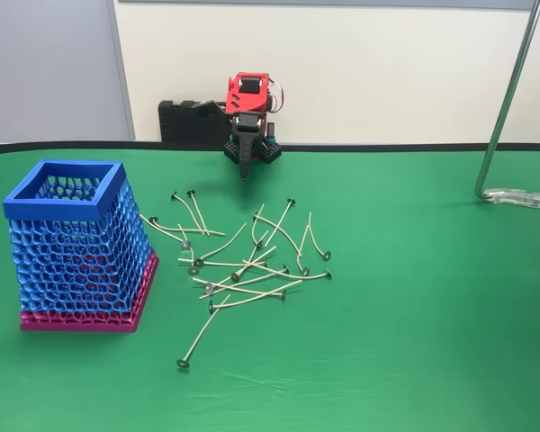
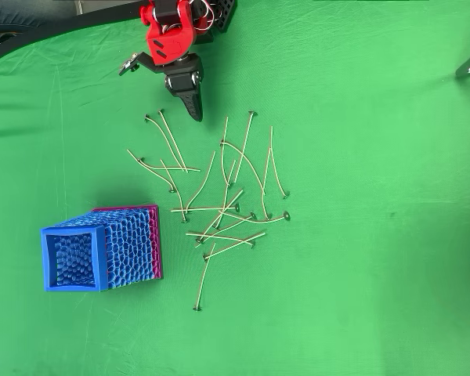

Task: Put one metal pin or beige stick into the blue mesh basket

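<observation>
And here we are at the green table (image 1: 414,360), with the red and black arm (image 1: 247,94) folded up at the far edge, its gripper (image 1: 244,171) pointing down at the cloth just ahead of the base. From above, the gripper (image 2: 194,112) tapers to a dark point, fingers pressed together with nothing between them, tip hanging just short of the nearest sticks. The sticks (image 1: 243,265) lie in a loose scatter mid-table, thin cream-beige curves each ending in a small round metal disc, many crossing one another in the thick of the pile (image 2: 227,211). A pair sits off toward the arm's side of the heap (image 2: 168,141), and one stick (image 1: 201,335) lies apart at the near end, angled away from the rest, disc end toward the camera in the fixed view; overhead, it is the straggler (image 2: 203,283) at the bottom of the group. The basket (image 1: 72,247) stands upright to the left of the pile in the fixed view, blue honeycomb walls under a solid blue square rim, flaring to a magenta base, near the scatter but not touching it. Looking down into the basket (image 2: 102,247) from overhead, I cannot tell whether anything lies in it. At right in the fixed view, a metal stand (image 1: 508,108) rises off the table, clamped at its foot.
</observation>
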